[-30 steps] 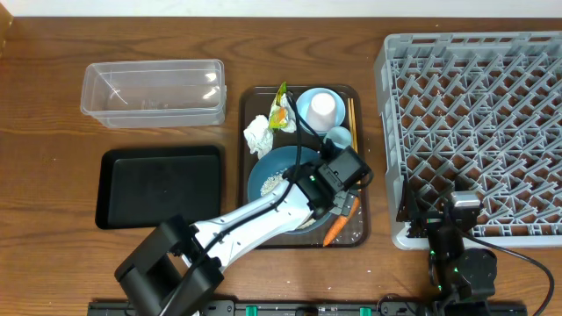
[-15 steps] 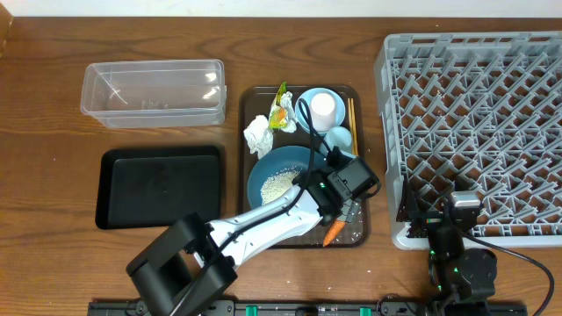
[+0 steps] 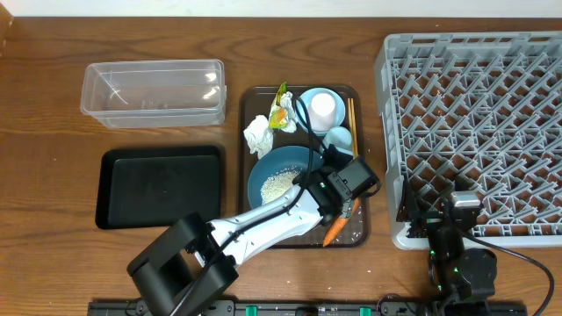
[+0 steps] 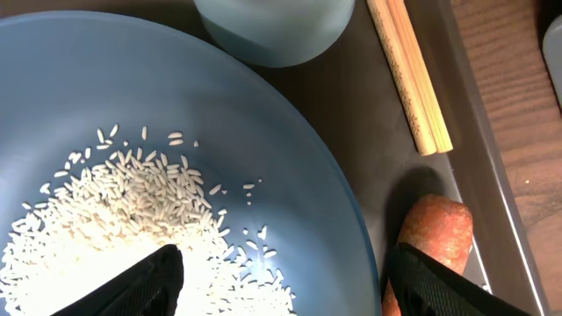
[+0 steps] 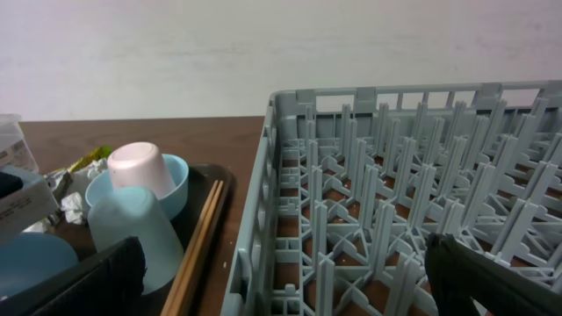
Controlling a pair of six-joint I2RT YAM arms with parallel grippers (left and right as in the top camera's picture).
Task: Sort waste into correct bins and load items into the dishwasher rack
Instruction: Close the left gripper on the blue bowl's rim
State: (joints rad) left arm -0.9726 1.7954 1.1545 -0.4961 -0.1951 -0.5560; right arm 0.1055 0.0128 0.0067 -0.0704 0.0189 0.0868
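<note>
The large dark-blue bowl [image 4: 263,132] holds loose white rice [image 4: 114,219] and sits on the brown serving tray [image 3: 360,230]. My left gripper [image 4: 281,290] is open and straddles the bowl's right rim. One finger [image 4: 132,290] is inside over the rice. The other finger [image 4: 439,290] is outside, beside the orange carrot [image 4: 435,237]. Chopsticks [image 4: 408,75] and the pale-blue cup [image 4: 272,26] lie beyond. The white cup [image 3: 323,107] stands upside down in the small light-blue bowl [image 3: 305,99]. My right gripper [image 5: 285,281] hangs open and empty at the near-left corner of the grey rack [image 3: 479,123].
A crumpled white tissue [image 3: 257,136] and a yellow-green wrapper [image 3: 281,110] lie at the tray's left back. The black tray [image 3: 160,186] and the clear tub [image 3: 154,92] sit left of the serving tray. The left arm [image 3: 255,219] reaches across from the front.
My left gripper has shifted right along the dark-blue bowl, uncovering more rice, and its jaws have narrowed a little. The right arm has not moved.
</note>
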